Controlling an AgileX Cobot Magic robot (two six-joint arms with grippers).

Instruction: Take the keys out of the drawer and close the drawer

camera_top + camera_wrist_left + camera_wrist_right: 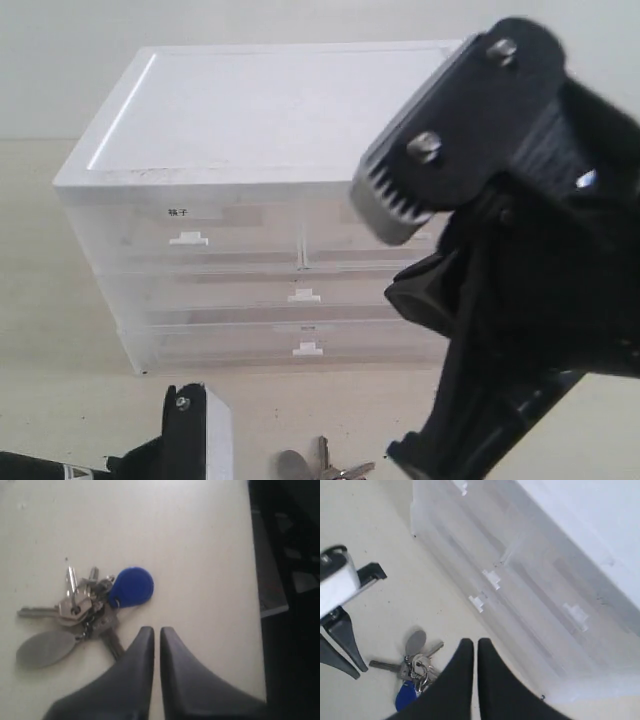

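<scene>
One bunch of keys (82,612), lying on the table (200,540) near the drawers (250,255), all pushed in.
We log left gripper (156,630) and right gripper (475,642) both pressed together, empty.

The only writing that shows is a small label (180,212) on the front of the top left drawer (120,235) of the clear plastic cabinet (270,110). It carries two dark Chinese characters side by side, just above the white handle. They are too blurred to read with certainty, though the second looks like 子. A fainter grey mark (308,327) sits on the bottom drawer (220,345) above its handle and cannot be read.
</scene>
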